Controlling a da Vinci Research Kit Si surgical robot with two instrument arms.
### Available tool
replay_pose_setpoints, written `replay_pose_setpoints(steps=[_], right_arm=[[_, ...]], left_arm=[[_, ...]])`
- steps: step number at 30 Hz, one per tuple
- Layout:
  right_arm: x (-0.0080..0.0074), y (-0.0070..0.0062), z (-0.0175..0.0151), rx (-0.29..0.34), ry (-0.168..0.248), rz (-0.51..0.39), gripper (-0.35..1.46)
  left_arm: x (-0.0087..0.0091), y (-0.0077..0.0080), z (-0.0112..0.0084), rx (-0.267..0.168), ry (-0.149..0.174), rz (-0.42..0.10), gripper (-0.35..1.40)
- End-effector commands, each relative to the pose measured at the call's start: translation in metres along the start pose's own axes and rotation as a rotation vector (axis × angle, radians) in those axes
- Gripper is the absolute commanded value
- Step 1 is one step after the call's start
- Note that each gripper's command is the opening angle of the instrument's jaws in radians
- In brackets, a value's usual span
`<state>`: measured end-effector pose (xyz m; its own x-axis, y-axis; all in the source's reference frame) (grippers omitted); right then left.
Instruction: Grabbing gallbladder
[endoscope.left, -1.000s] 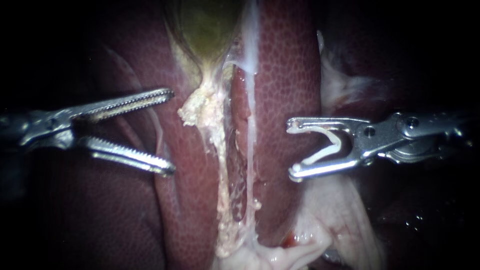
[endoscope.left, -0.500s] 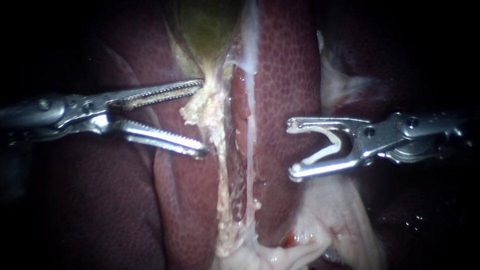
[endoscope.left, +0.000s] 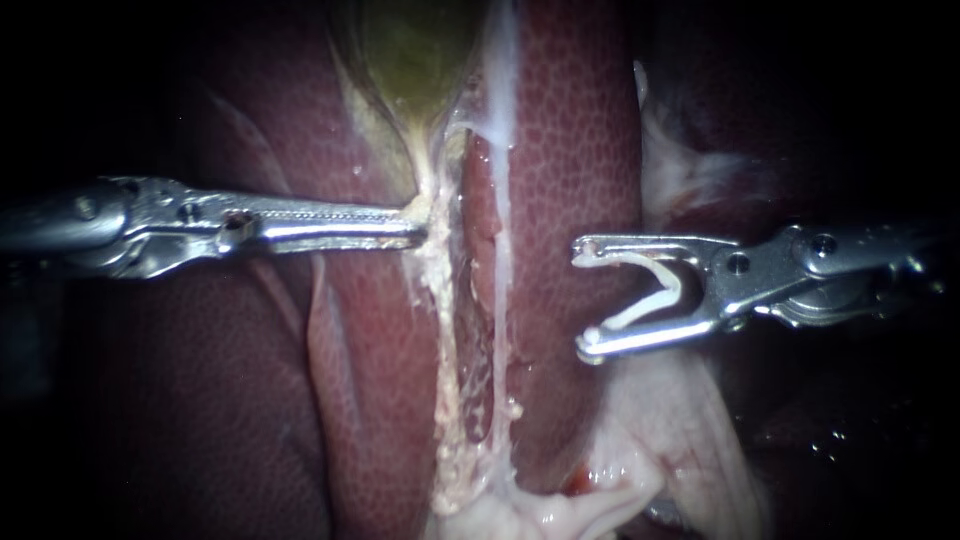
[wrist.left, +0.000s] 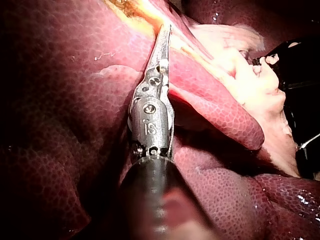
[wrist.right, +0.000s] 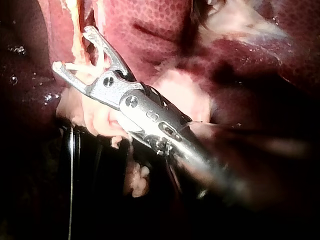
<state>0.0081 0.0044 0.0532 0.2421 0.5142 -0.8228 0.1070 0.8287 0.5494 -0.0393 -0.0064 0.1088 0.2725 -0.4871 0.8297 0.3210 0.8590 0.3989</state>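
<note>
Below the green gallbladder, on its pale neck, left instrument jaws are clamped tight. Right instrument sits well apart from it, jaws spread, gripping a white clip. Grab looks seated; next: gentle pull to test hold.

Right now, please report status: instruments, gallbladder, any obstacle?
Left instrument jaws shut on gallbladder at its narrow pale end. Right instrument standing off, jaws holding white clip. Only liver and a pale strand of tissue between them.
</note>
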Motion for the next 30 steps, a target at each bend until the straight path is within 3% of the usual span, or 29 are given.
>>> replay_pose_setpoints(steps=[1,9,20,24,30], right_arm=[[0.0000,0.0000,0.0000,0.000,0.000,0.000,0.60],[0.0000,0.0000,0.0000,0.000,0.000,0.000,0.60],[0.0000,0.0000,0.0000,0.000,0.000,0.000,0.60],[0.0000,0.0000,0.0000,0.000,0.000,0.000,0.60],[0.0000,0.0000,0.0000,0.000,0.000,0.000,0.60]], left_arm=[[-0.0001,-0.0001,-0.0001,-0.003,0.000,-0.016,-0.35],[-0.0029,-0.0004,-0.0027,-0.025,0.008,-0.059,-0.35],[-0.0082,0.0009,-0.0084,-0.090,-0.048,-0.108,-0.35],[-0.0090,0.0012,-0.0097,-0.106,-0.059,-0.119,-0.35],[-0.0089,0.0012,-0.0099,-0.131,-0.057,-0.123,-0.35]])
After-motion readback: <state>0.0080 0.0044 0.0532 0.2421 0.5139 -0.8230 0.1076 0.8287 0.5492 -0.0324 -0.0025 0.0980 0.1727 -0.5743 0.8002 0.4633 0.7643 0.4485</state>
